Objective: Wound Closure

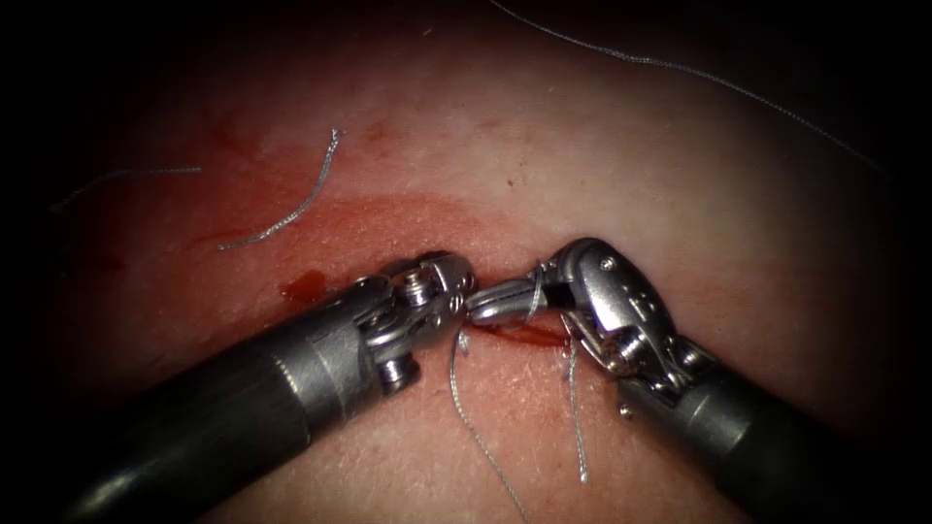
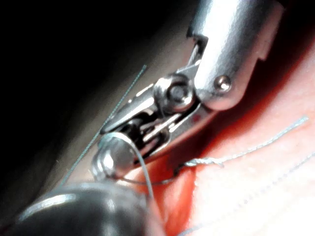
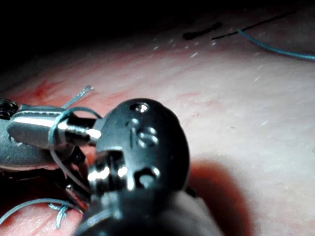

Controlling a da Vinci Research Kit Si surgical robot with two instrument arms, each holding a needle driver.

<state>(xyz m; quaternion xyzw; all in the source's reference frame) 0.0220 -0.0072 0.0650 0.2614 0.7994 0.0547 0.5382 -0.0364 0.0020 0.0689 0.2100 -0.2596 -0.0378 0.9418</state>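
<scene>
On the tissue [image 1: 544, 155], the two tools meet tip to tip over the cut [image 1: 524, 333], which holds red fluid. The right tool [image 1: 476, 306] reaches in from the lower right. A loop of thread [image 1: 534, 291] is wound around its jaws, which are closed together. The same loop [image 3: 54, 130] circles the jaws in the right wrist view. The left tool [image 1: 458, 291] comes from the lower left and nearly touches the right tool's tip. One strand [image 1: 485, 446] runs down from between the tools, and a short tail [image 1: 577, 427] hangs beside it. I see no needle.
A loose cut piece of thread [image 1: 291, 209] lies on the tissue left of the cut, with another [image 1: 126, 175] farther left. A long strand [image 1: 680, 68] crosses the far right of the tissue. A spot of red fluid [image 1: 303, 286] sits by the left tool's shaft.
</scene>
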